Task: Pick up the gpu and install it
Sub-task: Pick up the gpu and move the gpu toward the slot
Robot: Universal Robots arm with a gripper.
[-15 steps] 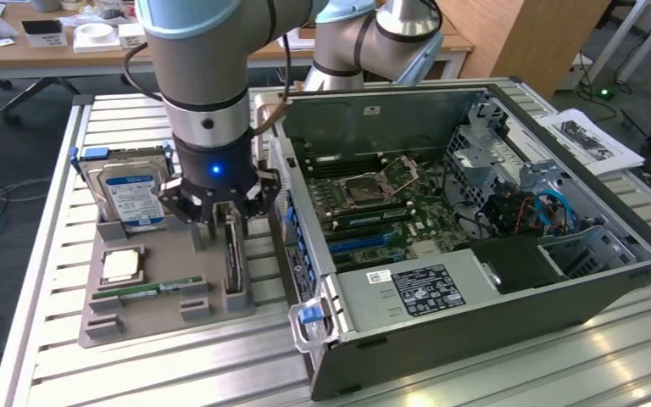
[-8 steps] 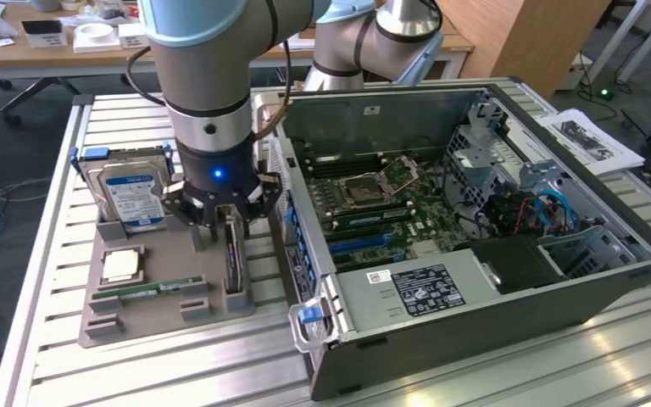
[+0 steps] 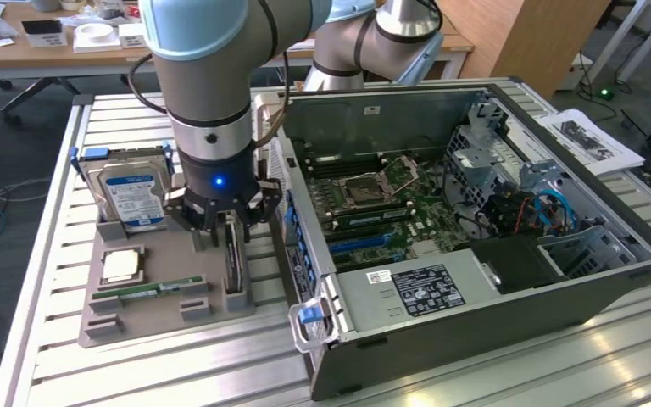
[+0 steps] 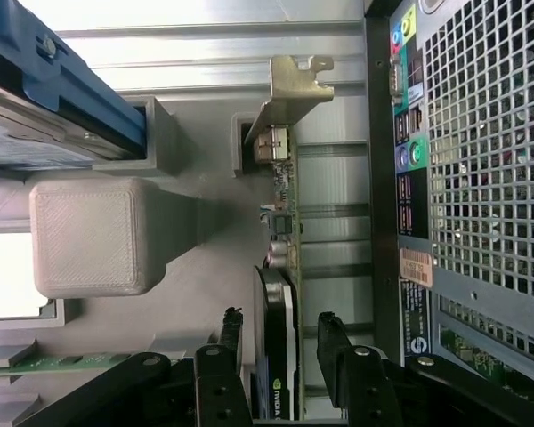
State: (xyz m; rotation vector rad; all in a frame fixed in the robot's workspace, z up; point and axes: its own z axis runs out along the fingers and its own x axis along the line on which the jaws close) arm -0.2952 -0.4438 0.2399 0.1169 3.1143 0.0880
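- Just beside the computer case [image 3: 473, 220], on its rear port side, my gripper [image 3: 231, 229] sits low over the gpu [image 3: 233, 263].
- The gpu stands on edge in a slot of the gray holder tray [image 3: 145, 326], not lifted yet.
- In the wrist view my fingers [image 4: 331, 342] straddle the card, one per face. Slim gaps show on both sides, so I read the jaws as released, not clamped.
- Card layout: the green board face is toward the case and the black cooler faces away from it. The silver bracket [image 4: 292, 89] is at the end far from my fingers.
- To do it well, I centre the card between the pads before closing, else one pad probably hits first and tips it in the slot.
- I grip flat on the cooler block and bare board, and squeeze gently since the board likely flexes.
- I pull straight up out of the slot. The case wall is near, so no drift toward it.
- The hard drive [image 3: 131, 199] and memory stick [image 3: 145, 291] sit in the same tray, farther from the case. I keep clear of both.
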